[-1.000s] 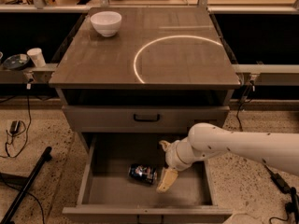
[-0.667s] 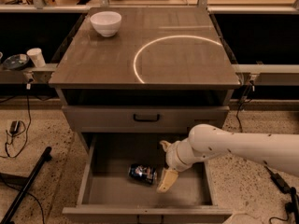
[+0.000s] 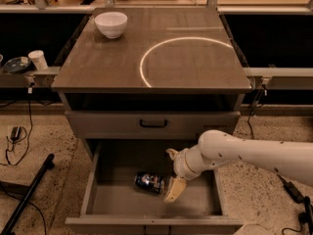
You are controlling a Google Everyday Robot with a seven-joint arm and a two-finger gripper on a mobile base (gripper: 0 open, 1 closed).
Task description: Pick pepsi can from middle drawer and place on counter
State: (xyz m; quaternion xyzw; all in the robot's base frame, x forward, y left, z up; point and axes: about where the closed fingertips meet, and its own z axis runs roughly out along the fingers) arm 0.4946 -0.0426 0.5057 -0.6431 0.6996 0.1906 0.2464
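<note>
Speckled floor (image 3: pixel 44 136) all round, dark shelving behind, cables lying at the 9 o'clock side. Biggest thing: a glossy grey-brown surface (image 3: pixel 195 67) topping the cabinet, w/ a bright curved light ring reflected nr its ctr. White robot arm (image 3: pixel 254 155) enters from 4 o'clock and stretches into the middle drawer (image 3: pixel 122 199), which stands wide open at 6 o'clock below the surface; plain flat floor, low side walls. Above it is a shut grey drawer front (image 3: pixel 98 124) w/ a black bar handle (image 3: pixel 153 124). Black pole (image 3: pixel 27 195) slants over the floor at 8 o'clock. White bowl (image 3: pixel 111 23) sits upright at the surface's 11 o'clock corner, well apart from the rest. Pepsi can (image 3: pixel 149 181) lies on its side on the drawer floor, approx. mid-drawer, long axis running 9-to-3. Claw (image 3: pixel 169 175) is down inside the drawer at the can's 3 o'clock. Its fingers are spread wide, one tip toward 12 and the other toward 6, pinching nothing. The can lies just off the open mouth. Lower finger (image 3: pixel 175 190) is just beside the can's 3 o'clock end; can't tell if they touch. Small paper cup (image 3: pixel 37 60) and a dark dish (image 3: pixel 17 64) sit on a side ledge at the surface's 9 o'clock.
</note>
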